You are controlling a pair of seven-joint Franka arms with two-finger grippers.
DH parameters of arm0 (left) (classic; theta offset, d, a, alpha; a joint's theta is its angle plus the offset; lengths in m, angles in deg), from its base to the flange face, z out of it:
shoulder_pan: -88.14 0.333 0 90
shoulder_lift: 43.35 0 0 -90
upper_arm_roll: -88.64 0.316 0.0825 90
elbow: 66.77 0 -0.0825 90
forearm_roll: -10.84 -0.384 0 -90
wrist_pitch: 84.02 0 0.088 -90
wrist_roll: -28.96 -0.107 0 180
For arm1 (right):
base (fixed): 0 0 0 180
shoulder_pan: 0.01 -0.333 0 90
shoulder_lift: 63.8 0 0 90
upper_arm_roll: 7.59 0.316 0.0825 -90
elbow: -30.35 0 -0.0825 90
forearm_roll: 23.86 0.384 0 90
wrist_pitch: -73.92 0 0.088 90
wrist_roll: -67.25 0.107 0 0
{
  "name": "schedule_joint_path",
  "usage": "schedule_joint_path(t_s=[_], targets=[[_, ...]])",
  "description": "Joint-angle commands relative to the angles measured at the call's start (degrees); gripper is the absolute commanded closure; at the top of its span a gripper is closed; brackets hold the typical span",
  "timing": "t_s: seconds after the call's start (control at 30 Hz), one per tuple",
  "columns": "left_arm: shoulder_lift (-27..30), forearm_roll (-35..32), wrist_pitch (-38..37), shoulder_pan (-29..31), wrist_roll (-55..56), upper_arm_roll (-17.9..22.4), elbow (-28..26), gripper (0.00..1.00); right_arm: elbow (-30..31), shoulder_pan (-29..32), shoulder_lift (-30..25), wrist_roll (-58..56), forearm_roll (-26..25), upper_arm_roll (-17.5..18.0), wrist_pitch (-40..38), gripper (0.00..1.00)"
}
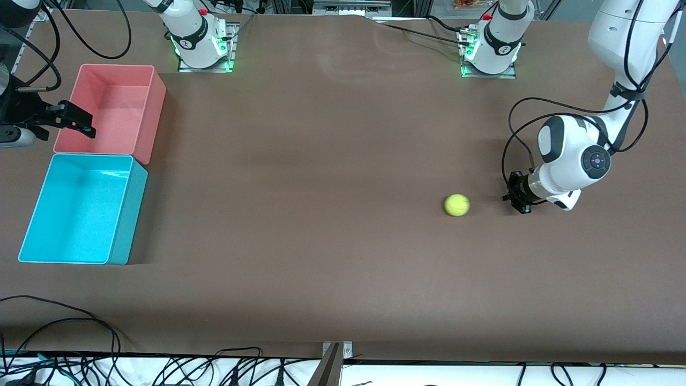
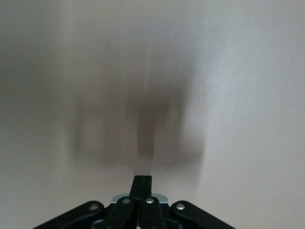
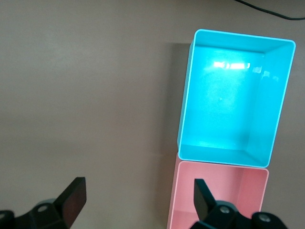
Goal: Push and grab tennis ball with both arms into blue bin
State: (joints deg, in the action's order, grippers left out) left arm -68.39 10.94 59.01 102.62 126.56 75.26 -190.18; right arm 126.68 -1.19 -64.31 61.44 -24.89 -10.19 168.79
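The yellow-green tennis ball [image 1: 456, 205] lies on the brown table toward the left arm's end. My left gripper [image 1: 519, 197] is low beside it, a short gap away on the side toward the left arm's end, with its fingers [image 2: 143, 177] shut on nothing. The left wrist view shows only blurred table, no ball. The blue bin [image 1: 80, 209] [image 3: 228, 109] stands empty at the right arm's end. My right gripper [image 1: 80, 120] [image 3: 138, 191] hangs open and empty over the edge of the pink bin.
An empty pink bin [image 1: 112, 107] [image 3: 238, 195] touches the blue bin on the side farther from the front camera. Between the ball and the bins lies bare brown table. Cables run along the table's front edge [image 1: 161, 359].
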Motion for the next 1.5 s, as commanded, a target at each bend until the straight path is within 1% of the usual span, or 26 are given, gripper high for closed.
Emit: schedule_joint_path(t_s=[0.0, 0.13, 0.23, 0.3, 0.47, 0.57, 0.6, 0.63, 0.67, 0.8, 0.83, 0.87, 0.93, 0.97, 1.0, 1.2, 1.47], targets=[[1.83, -3.87, -1.87, 1.07, -0.04, 0.02, -0.42, 1.0, -1.15, 0.04, 0.25, 0.1, 0.59, 0.06, -1.18, 0.0], [2.44, -4.66, -3.1, 1.33, -2.58, 0.11, 1.33, 1.0, -1.24, -0.05, 0.25, 0.1, 0.41, 0.14, -1.27, 0.0], [3.41, -4.75, -6.08, 2.12, -6.09, 0.2, 3.09, 1.0, -1.33, -0.05, 0.16, 0.27, 0.5, 0.32, -2.14, 0.0], [3.59, -4.75, -8.8, 2.48, -8.2, 0.11, 5.02, 1.0, -1.33, 0.04, 0.16, 0.27, 0.68, 0.32, -2.23, 0.0], [3.59, -4.75, -16.89, 3.09, -12.51, 0.2, 11.79, 1.0, -1.06, 0.04, 0.51, 0.19, 0.68, 0.32, -2.32, 0.0], [3.59, -4.75, -20.32, 3.71, -15.32, 0.2, 14.6, 1.0, -0.89, -0.05, 1.39, 0.01, 0.59, 0.41, -2.58, 0.0], [3.59, -4.75, -21.02, 3.88, -16.11, 0.2, 15.31, 0.94, -0.89, -0.14, 1.57, 0.1, 0.68, 0.5, -3.11, 0.0], [3.67, -4.75, -21.55, 3.88, -16.91, 0.2, 16.1, 0.82, -0.89, -0.23, 1.66, 0.27, 0.68, 0.76, -3.72, 0.0], [3.59, -4.75, -22.08, 3.89, -17.52, 0.2, 16.89, 0.79, -0.8, -0.49, 1.83, 0.27, 0.77, 1.02, -3.99, 0.0], [3.67, -4.84, -26.12, 3.89, -19.89, 0.2, 21.45, 0.78, -0.71, -1.45, 3.5, 0.27, 0.94, 2.34, -3.91, 0.0], [3.85, -4.84, -27.35, 3.89, -21.03, 0.11, 22.6, 0.73, -0.54, -1.81, 3.94, 0.36, 1.12, 2.43, -3.55, 0.0], [4.37, -4.84, -28.32, 3.89, -22.35, 0.11, 23.48, 0.62, -0.45, -2.16, 4.29, 0.36, 1.64, 2.52, -3.29, 0.0], [4.99, -4.75, -29.73, 3.89, -24.72, 0.11, 25.32, 0.56, -0.45, -3.12, 5.08, 0.36, 2.52, 2.52, -2.41, 0.0], [5.34, -4.75, -30.34, 3.89, -25.61, 0.11, 26.03, 0.41, -0.45, -3.48, 5.61, 0.36, 2.52, 2.52, -1.8, 0.0], [5.52, -4.84, -31.04, 3.89, -26.05, 0.11, 26.82, 0.0, -0.36, -3.65, 6.22, 0.36, 2.52, 2.52, -1.1, 0.0], [5.61, -4.92, -35.61, 3.8, -29.56, -0.07, 32.27, 0.0, -0.18, -4.62, 9.56, 0.27, 2.53, 2.52, 3.82, 0.0], [6.4, -4.84, -38.52, 3.88, -42.39, -0.33, 38.6, 0.0, -0.18, -4.8, 15.45, -0.69, 2.44, 2.52, 10.68, 0.0]])
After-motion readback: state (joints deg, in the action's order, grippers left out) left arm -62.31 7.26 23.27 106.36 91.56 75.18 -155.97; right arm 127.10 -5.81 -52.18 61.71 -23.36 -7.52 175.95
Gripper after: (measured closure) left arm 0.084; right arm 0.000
